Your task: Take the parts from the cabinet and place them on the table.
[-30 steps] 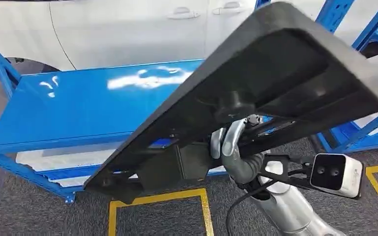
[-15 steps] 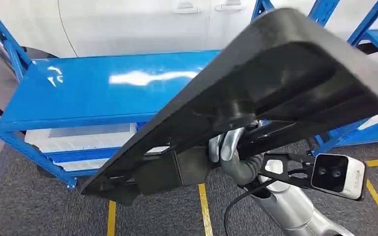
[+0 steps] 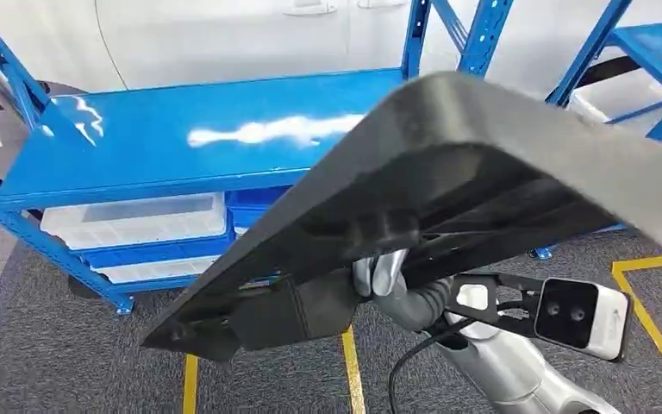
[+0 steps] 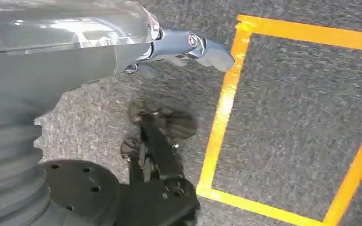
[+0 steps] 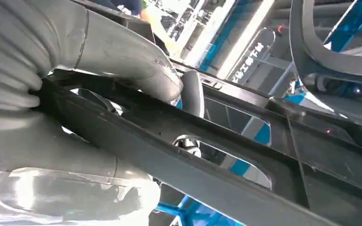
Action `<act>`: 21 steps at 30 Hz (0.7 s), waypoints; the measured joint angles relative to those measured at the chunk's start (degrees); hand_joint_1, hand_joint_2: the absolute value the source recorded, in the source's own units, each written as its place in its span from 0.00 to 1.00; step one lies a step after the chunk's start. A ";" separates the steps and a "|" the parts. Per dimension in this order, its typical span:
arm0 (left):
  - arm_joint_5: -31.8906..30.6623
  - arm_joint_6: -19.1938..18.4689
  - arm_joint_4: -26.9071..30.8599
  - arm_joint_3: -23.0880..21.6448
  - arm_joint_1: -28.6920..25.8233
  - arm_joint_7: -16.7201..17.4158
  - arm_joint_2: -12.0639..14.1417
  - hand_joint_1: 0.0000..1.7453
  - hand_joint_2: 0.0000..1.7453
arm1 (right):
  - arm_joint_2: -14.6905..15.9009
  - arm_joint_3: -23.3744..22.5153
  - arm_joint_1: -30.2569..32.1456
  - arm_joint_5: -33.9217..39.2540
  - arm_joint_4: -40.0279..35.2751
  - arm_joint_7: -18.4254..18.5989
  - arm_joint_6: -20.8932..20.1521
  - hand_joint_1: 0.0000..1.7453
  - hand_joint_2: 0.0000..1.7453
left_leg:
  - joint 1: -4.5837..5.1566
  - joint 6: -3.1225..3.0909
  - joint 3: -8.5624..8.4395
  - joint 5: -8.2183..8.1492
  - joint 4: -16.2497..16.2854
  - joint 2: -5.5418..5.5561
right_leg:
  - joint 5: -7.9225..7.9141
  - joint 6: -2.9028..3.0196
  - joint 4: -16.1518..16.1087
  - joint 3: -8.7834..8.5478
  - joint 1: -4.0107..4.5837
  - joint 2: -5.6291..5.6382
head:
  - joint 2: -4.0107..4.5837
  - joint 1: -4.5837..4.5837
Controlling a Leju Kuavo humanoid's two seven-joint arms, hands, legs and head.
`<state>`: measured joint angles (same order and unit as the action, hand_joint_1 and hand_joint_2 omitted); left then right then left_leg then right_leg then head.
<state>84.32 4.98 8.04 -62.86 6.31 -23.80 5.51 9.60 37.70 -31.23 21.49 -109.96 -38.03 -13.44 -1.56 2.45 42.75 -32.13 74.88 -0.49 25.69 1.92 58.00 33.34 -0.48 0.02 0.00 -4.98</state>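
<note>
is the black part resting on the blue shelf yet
No, the right hand holds the black part tilted in the air in front of the blue shelf.

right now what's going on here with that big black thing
The robot's right hand grips a large black plastic part from below and holds it up, tilted, in front of a blue shelf rack. The rack's top shelf is bare; white bins sit lower down. The left hand hangs over grey carpet marked with yellow tape, holding nothing.
</note>
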 joint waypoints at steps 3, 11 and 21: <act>0.00 -0.04 -0.04 0.00 0.00 0.04 0.00 0.00 1.00 | -0.11 0.02 0.31 -0.02 0.02 0.00 -0.02 1.00 1.00 | 0.14 -0.62 -4.60 4.69 -3.63 0.02 | -1.29 -0.15 0.26 1.83 0.46 0.06 | 0.00 0.00; 0.00 0.24 -0.15 0.59 -0.10 0.07 -0.07 0.00 1.00 | -0.57 -0.46 0.42 0.41 0.07 -0.11 1.66 1.00 1.00 | 0.57 -3.11 -13.19 5.00 -18.13 -0.11 | -1.86 -2.57 1.47 3.20 0.46 -0.01 | 0.00 0.02; 0.00 0.46 -0.15 1.97 -0.46 -0.31 -0.20 0.00 1.00 | 2.58 1.03 -4.03 11.39 3.78 5.01 1.68 1.00 1.00 | 1.06 -2.83 -10.77 6.20 -17.18 -0.13 | 0.15 -2.85 0.70 -0.23 0.04 -0.16 | 0.00 0.00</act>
<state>84.32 5.44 7.89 -60.89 5.85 -24.11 5.31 12.18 38.73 -35.26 32.88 -106.18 -33.03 -11.76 -0.50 -0.39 31.98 -25.93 57.70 -0.62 25.84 -0.93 58.70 33.11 -0.44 -0.14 0.00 -4.98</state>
